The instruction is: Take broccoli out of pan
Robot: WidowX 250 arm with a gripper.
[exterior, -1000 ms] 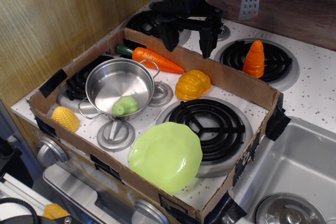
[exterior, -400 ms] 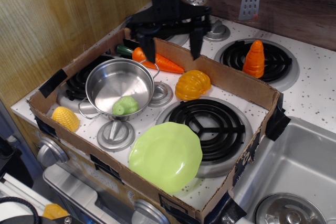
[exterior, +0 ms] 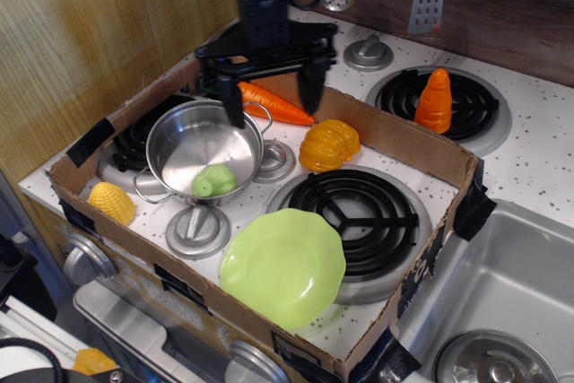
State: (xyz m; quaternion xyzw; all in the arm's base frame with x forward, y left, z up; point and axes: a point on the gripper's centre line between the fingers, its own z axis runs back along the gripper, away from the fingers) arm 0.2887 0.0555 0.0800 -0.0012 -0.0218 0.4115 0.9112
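**Broccoli sits in the steel pan, claw spread wide above the rim**

At far left, a bumpy yellow plastic corn cob (exterior: 111, 202) lies in the corner of a shallow cardboard box (exterior: 408, 143), its torn brown walls patched with black tape. Beside it stands the pan (exterior: 179, 145), a shiny round stainless-steel pot with deep sides and two thin wire loop handles. The broccoli (exterior: 213, 180), small, pale green and knobbly with a short stem, rests on the pan's floor against the near wall. Just in front of the pan is a flat silver burner disc (exterior: 197, 230).

Above the pan's far rim hangs the black gripper (exterior: 272, 87), pointing straight down from a dark, blurred arm; its two fingers are spread far apart and hold nothing. One fingertip is at the pan's back edge, the other over a smooth orange carrot (exterior: 273, 103) lying against the box's back wall.

Further right come a glossy lime-green plate (exterior: 283, 266) with a wavy rim, tilted at the box's front edge, a ribbed orange pumpkin-like toy (exterior: 329, 144), and a black coil burner (exterior: 352, 213). Outside the box, a second, ridged orange toy (exterior: 435, 100) stands upright on another coil. A steel sink (exterior: 502, 302) fills the right corner.

No writing can be read anywhere.
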